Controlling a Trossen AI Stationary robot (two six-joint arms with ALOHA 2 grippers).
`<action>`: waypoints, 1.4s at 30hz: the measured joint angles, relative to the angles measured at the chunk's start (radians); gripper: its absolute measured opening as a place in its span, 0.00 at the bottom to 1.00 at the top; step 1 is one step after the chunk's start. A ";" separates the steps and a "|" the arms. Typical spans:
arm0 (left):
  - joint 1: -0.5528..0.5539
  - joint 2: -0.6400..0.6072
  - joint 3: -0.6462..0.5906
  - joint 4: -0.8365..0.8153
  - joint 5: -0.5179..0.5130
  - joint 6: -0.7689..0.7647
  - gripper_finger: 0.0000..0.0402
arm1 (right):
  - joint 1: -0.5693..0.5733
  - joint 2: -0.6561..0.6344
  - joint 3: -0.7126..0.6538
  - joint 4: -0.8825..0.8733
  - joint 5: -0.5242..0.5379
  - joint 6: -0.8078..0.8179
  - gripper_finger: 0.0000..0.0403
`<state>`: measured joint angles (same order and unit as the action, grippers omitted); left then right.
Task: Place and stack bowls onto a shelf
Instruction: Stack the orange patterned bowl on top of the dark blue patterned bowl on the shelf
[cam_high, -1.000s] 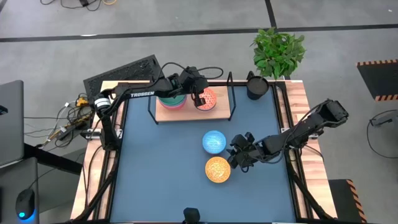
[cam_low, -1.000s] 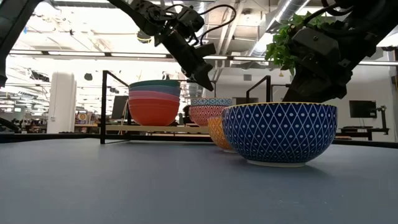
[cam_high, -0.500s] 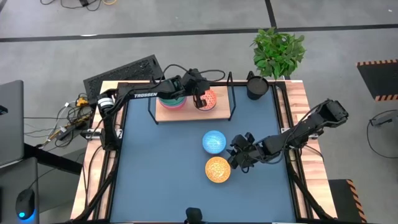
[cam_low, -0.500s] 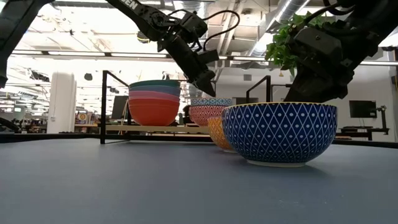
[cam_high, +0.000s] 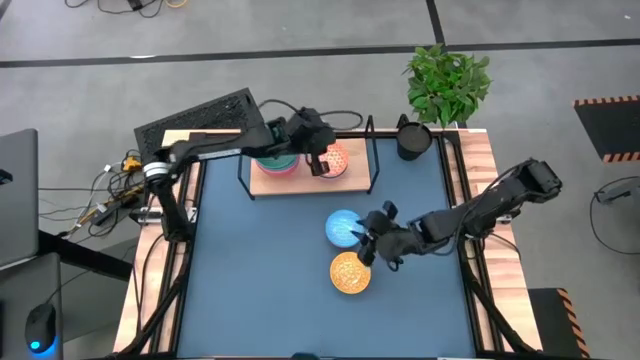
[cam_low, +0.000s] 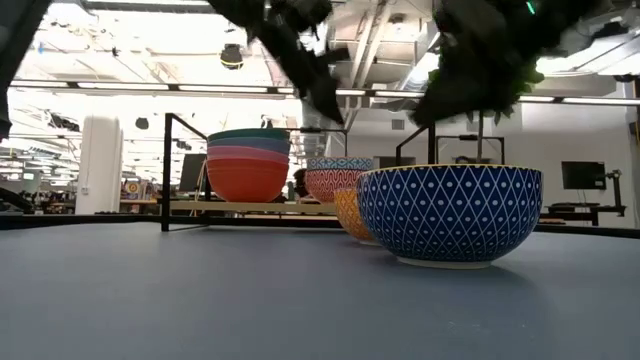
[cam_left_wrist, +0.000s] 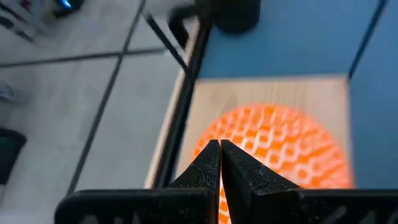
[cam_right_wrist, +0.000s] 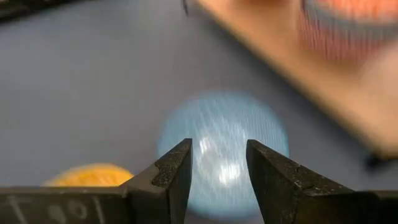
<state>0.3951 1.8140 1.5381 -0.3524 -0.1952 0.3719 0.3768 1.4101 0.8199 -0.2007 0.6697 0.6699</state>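
Note:
On the shelf (cam_high: 300, 183) a stack of pink-red and teal bowls (cam_high: 277, 160) stands beside an orange-and-white patterned bowl (cam_high: 334, 160). My left gripper (cam_left_wrist: 219, 158), shut, hovers above that patterned bowl (cam_left_wrist: 273, 143), clear of its rim in the low view. A bright blue bowl (cam_high: 343, 227) and an orange dotted bowl (cam_high: 349, 273) rest on their bases on the blue tabletop. My right gripper (cam_right_wrist: 217, 155) is open, above the blue bowl (cam_right_wrist: 217, 149) at its right side and touching nothing.
A black pot (cam_high: 411, 138) stands at the table's far right corner, with a plant (cam_high: 448, 82) in it. The shelf's black wire frame (cam_high: 372, 150) rises at both ends of the board. Bare blue tabletop (cam_high: 260, 280) lies left of the two loose bowls.
My right gripper has moved up and toward the table's left, from beside the orange dotted bowl to over the blue bowl's right side. My left gripper has risen a little above the patterned bowl on the shelf. No bowl has moved.

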 joint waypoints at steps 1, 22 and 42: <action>-0.007 -0.027 0.017 -0.035 0.000 -0.017 0.00 | -0.009 -0.006 0.028 0.001 0.003 -0.063 0.44; -0.264 -0.676 0.022 -0.389 -0.013 -0.372 0.00 | -0.632 0.085 0.286 0.141 -0.216 -0.480 0.04; -0.298 -0.819 0.022 -0.504 -0.134 -0.420 0.00 | -0.715 0.309 0.286 0.299 -0.331 -0.379 0.04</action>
<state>0.0967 0.9947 1.5596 -0.8566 -0.3294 -0.0479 -0.3381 1.7192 1.1057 0.0982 0.3385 0.2909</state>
